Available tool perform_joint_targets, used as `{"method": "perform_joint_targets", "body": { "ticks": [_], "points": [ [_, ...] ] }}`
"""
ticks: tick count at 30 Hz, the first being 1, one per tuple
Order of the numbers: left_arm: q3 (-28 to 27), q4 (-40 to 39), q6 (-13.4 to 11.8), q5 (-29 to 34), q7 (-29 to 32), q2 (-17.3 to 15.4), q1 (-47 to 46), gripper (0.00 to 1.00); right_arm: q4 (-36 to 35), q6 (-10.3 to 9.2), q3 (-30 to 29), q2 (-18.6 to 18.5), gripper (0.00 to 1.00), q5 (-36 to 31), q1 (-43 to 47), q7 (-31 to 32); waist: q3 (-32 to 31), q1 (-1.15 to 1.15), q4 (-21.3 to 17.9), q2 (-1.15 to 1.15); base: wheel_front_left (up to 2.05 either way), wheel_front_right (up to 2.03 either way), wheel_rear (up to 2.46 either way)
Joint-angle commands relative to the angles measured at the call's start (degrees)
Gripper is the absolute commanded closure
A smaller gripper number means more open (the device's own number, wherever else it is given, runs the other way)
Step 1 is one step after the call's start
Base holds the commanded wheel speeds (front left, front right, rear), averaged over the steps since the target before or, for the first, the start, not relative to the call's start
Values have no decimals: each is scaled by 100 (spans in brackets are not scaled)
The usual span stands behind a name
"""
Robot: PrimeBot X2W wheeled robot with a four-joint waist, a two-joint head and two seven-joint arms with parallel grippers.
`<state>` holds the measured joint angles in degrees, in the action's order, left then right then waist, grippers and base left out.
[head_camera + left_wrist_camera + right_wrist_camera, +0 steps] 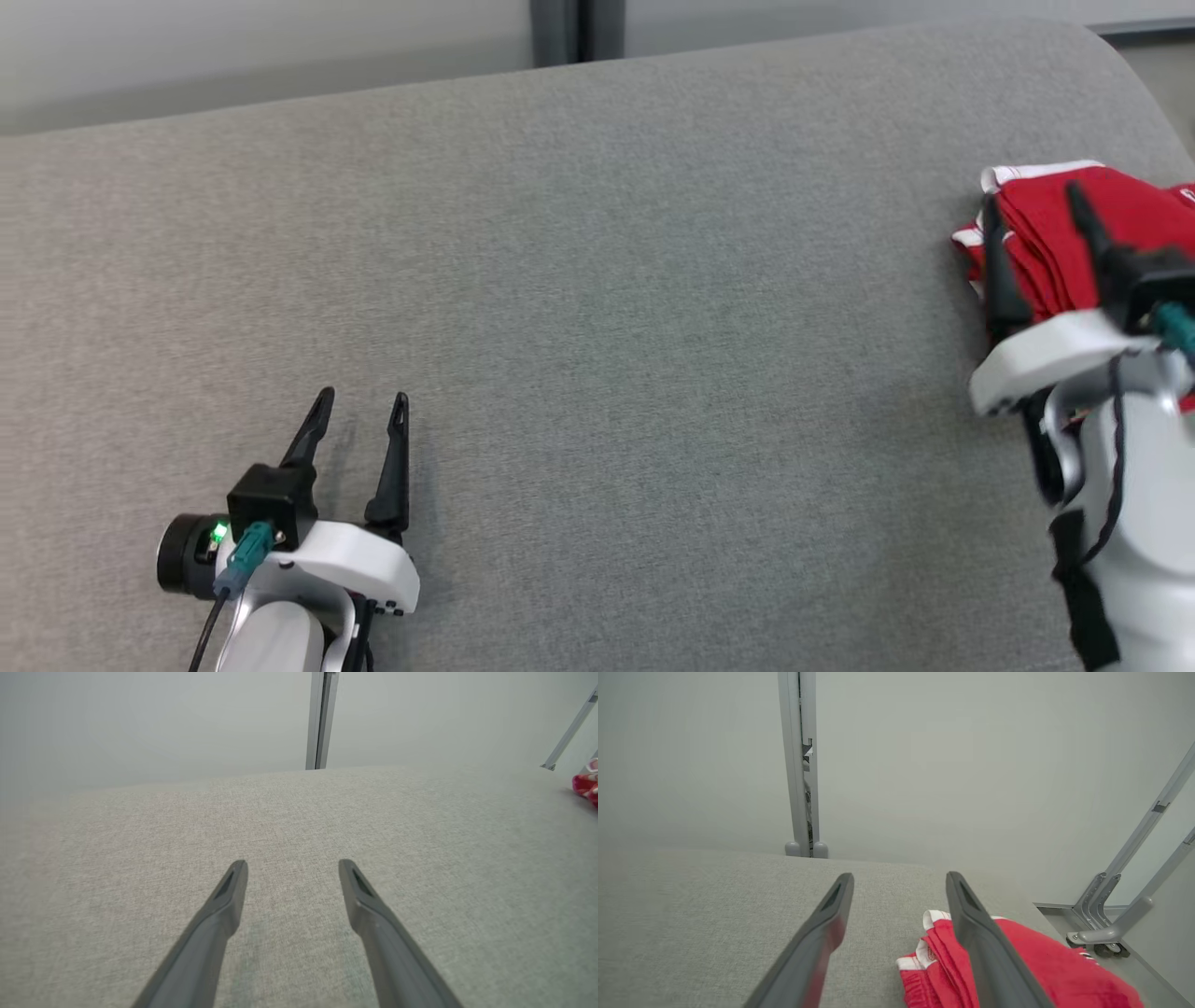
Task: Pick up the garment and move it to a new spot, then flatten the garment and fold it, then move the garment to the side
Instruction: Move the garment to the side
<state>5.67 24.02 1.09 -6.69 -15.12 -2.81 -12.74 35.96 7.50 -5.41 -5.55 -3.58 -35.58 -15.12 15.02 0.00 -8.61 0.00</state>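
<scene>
You will find the folded red fabric garment with white trim [1041, 243] lying at the far right edge of the grey woven upholstered surface [597, 280]. Your right gripper [1032, 194] stands over it, its two dark fingers spread wide and gripping nothing; the cloth lies beneath them. Your left gripper [363, 395] sits at lower left, well apart from the garment, fingers likewise spread and empty.

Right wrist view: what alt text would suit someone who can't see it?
The robot's right hand, two dark fingers spread open, is poised over a red garment with white trim lying near the edge of a grey fabric surface. A pale wall stands behind.
</scene>
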Motion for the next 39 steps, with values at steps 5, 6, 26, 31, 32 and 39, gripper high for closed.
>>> {"method": "perform_joint_targets", "body": {
  "ticks": [5, 6, 26, 31, 32, 39],
  "points": [
    [-44, -26, -78, -121, -1, -25, 207, 0, -190, -2, 322, 134, 0, 275, 687, 1, -315, 0, 352, 0, 0, 0, 0],
    [-32, -11, -73, -109, 0, -21, 238, 0, -233, -2, 393, 154, 0, 285, 817, 1, -357, 0, 407, 0, 0, 0, 0],
    [-362, 45, -221, -173, 0, -24, 941, 0, -743, -2, 962, 239, 0, 1010, 2306, 1, -1276, 0, 695, 0, 0, 0, 0],
    [-438, 1, -249, -232, 0, -24, 1039, 0, -793, -2, 1024, 244, 0, 1107, 2406, 1, -1415, 0, 680, 0, 0, 0, 0],
    [-447, 2, -250, -247, 0, -24, 1059, 0, -783, -2, 1032, 244, 0, 1112, 2422, 1, -1431, 0, 678, 0, 0, 0, 0],
    [-494, 29, -252, -260, 0, -24, 1114, 0, -743, -2, 1014, 245, 0, 1163, 2447, 1, -1472, 0, 667, 0, 0, 0, 0]
  ]
}}
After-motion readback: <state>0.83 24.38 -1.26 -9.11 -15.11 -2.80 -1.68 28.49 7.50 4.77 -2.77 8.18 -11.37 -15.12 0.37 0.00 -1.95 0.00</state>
